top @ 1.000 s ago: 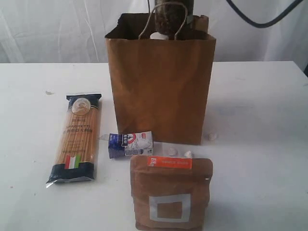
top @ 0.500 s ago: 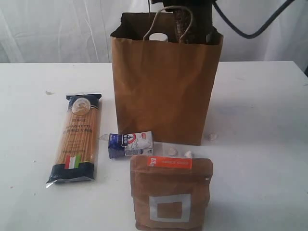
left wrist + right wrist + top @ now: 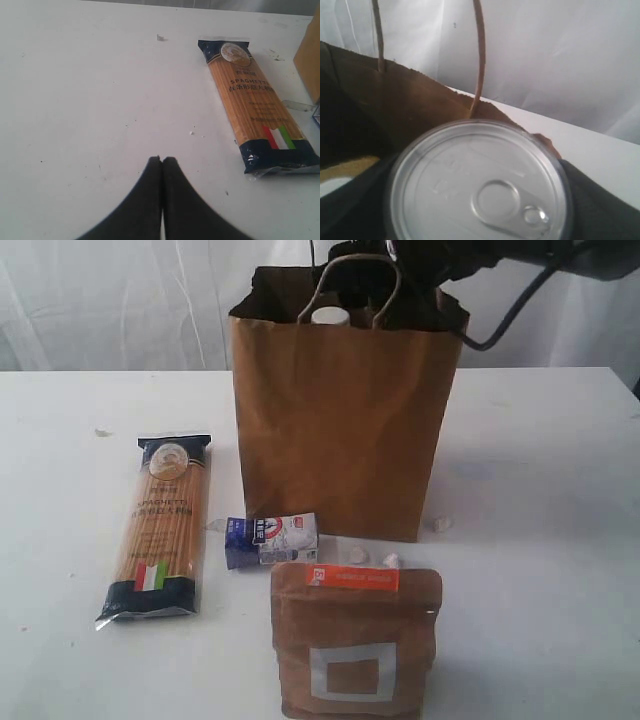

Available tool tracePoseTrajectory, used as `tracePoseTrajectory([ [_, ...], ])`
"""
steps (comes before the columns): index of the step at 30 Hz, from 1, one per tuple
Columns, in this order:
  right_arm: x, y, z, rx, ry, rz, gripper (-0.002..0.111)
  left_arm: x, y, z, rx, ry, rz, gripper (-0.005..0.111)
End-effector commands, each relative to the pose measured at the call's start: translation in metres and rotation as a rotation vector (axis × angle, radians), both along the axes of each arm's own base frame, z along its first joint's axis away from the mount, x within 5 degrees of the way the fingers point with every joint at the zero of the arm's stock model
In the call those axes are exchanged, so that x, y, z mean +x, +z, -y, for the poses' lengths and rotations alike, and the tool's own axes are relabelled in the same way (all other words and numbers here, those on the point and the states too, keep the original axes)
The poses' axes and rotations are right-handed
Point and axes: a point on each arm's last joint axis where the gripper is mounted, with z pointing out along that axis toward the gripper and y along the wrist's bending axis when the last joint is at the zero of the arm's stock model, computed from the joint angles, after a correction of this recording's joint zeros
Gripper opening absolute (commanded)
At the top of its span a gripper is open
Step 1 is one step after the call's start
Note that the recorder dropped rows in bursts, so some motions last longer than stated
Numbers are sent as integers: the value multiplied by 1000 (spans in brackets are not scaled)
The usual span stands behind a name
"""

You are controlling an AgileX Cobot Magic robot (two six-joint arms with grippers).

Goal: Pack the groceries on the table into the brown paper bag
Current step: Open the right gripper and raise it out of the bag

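Tin (image 3: 479,172) is clamped in right gripper (image 3: 478,200) at the rim of the bag (image 3: 340,420). Left gripper (image 3: 161,160) is pressed closed, empty, over table (image 3: 90,100).

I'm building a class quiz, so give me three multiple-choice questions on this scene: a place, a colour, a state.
1. Where is the spaghetti packet? A flat on the table, left of the brown paper bag in the exterior view; B inside the bag; C on the floor.
2. What colour is the label on the brown pouch? A green; B orange; C blue.
3. What state is the left end effector in? A wide open; B shut on the spaghetti packet; C shut, holding nothing.
Answers: 1 A, it lies flat on the table; 2 B, an orange strip crosses the pouch's top; 3 C, its tips touch with nothing between.
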Motion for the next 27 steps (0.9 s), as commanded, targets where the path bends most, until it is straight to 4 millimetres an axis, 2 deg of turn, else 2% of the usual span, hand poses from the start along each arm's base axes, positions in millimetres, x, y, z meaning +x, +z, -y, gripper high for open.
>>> tracePoseTrajectory([
  [1,3,2,6,-26,-17,13,47,0,0,0,0,-6,7,0],
  [6,6,-7,4,-42,-24,-11,56,0,0,0,0,-6,7,0],
  [10,9,-16,2,-46,-31,-39,56,0,0,0,0,-6,7,0],
  [24,7,-21,7,-74,-90,-94,56,0,0,0,0,-6,7,0],
  [27,7,-21,8,-76,-94,-97,62,0,0,0,0,-6,7,0],
])
